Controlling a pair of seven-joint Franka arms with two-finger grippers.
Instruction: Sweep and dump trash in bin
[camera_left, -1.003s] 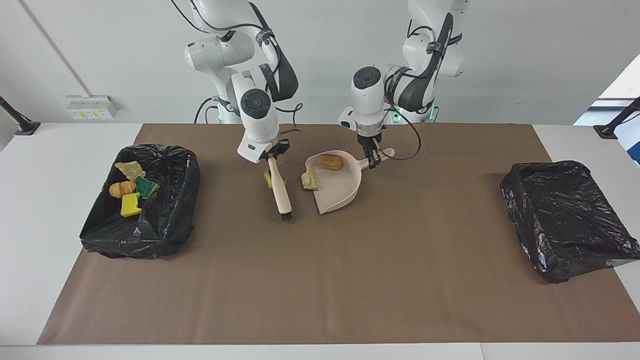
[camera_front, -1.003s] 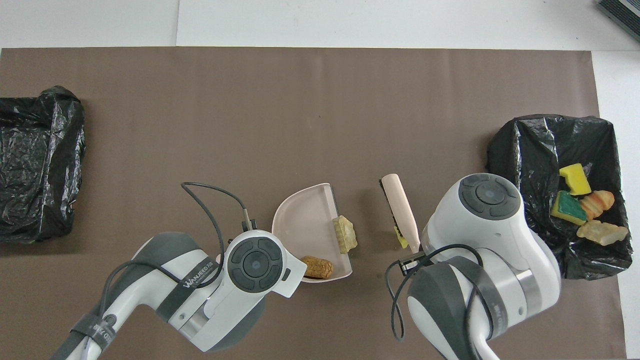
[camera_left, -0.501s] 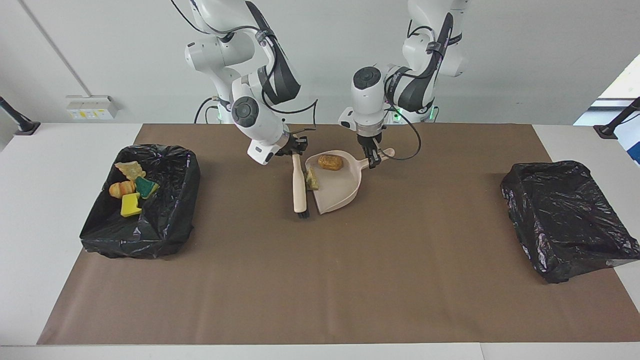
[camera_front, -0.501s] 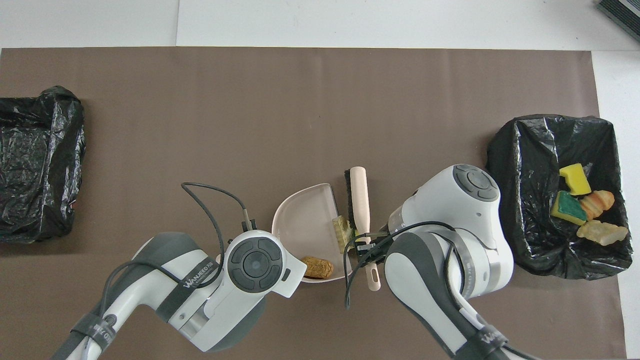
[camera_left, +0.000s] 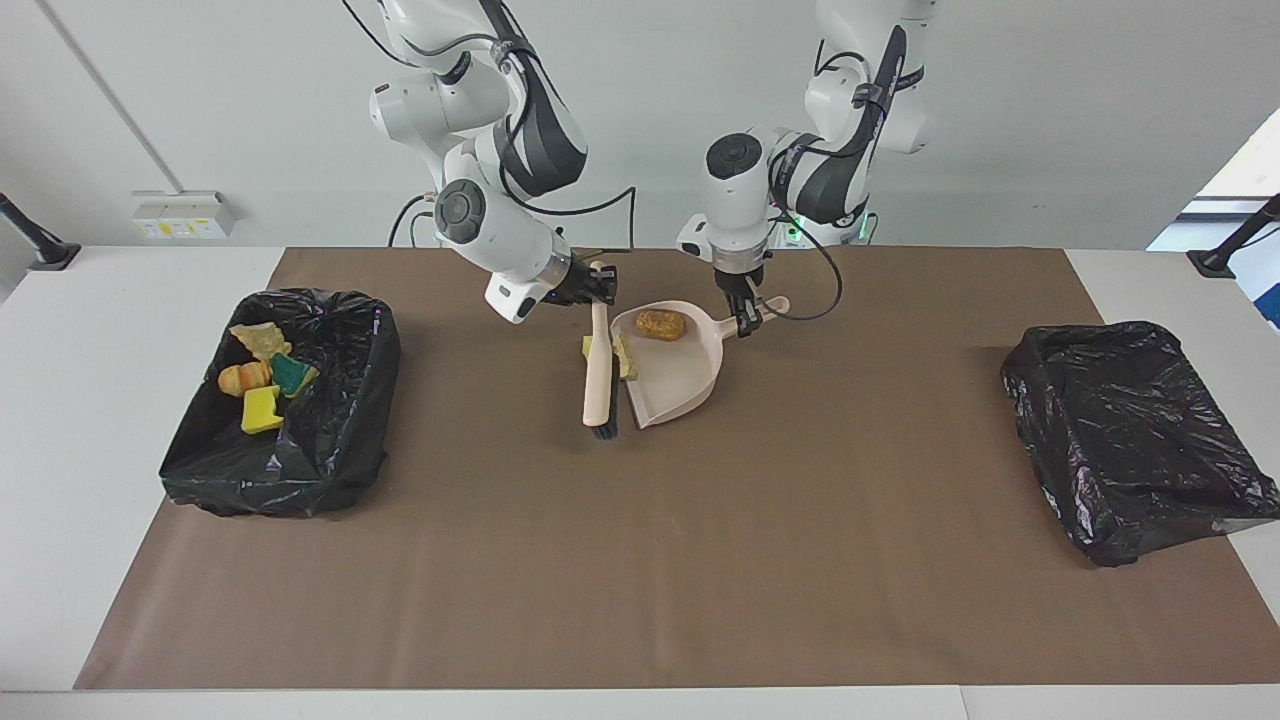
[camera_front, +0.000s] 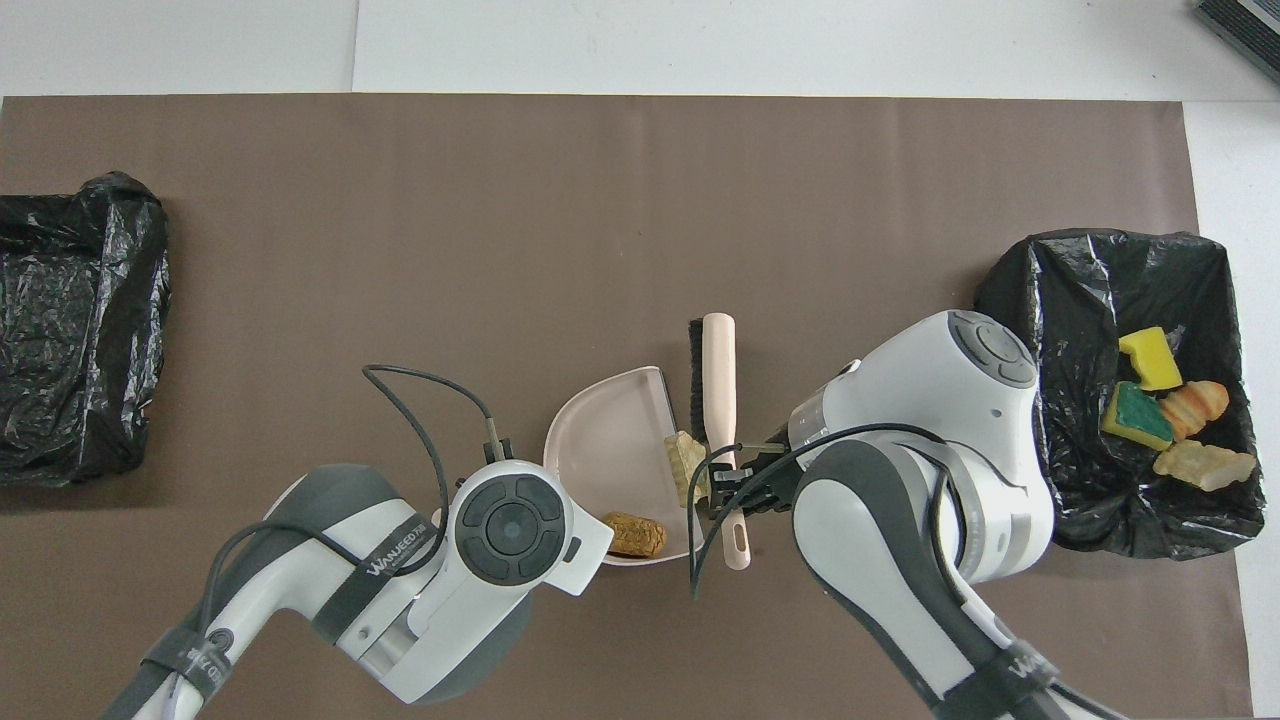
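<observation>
My right gripper (camera_left: 597, 285) is shut on the handle of the beige brush (camera_left: 598, 370), which lies along the open mouth of the beige dustpan (camera_left: 680, 385). My left gripper (camera_left: 745, 322) is shut on the dustpan's handle. Three pieces of trash are here. A tan-brown chunk (camera_left: 661, 324) lies deep in the pan. A pale yellow scrap (camera_left: 624, 358) sits at its mouth against the brush. A yellow sponge bit (camera_left: 587, 348) shows beside the brush, toward the right arm's end. In the overhead view the right gripper (camera_front: 728, 480) grips the brush (camera_front: 718, 370) beside the dustpan (camera_front: 610, 450).
A black-lined bin (camera_left: 335, 440) at the right arm's end of the table holds several yellow, green and tan scraps (camera_front: 1165, 400). A second black-lined bin (camera_left: 1130, 440) stands at the left arm's end. Brown paper covers the table's middle.
The right gripper has swung the brush sideways up against the dustpan's mouth, pushing the yellow bit along. The left gripper and dustpan have not moved.
</observation>
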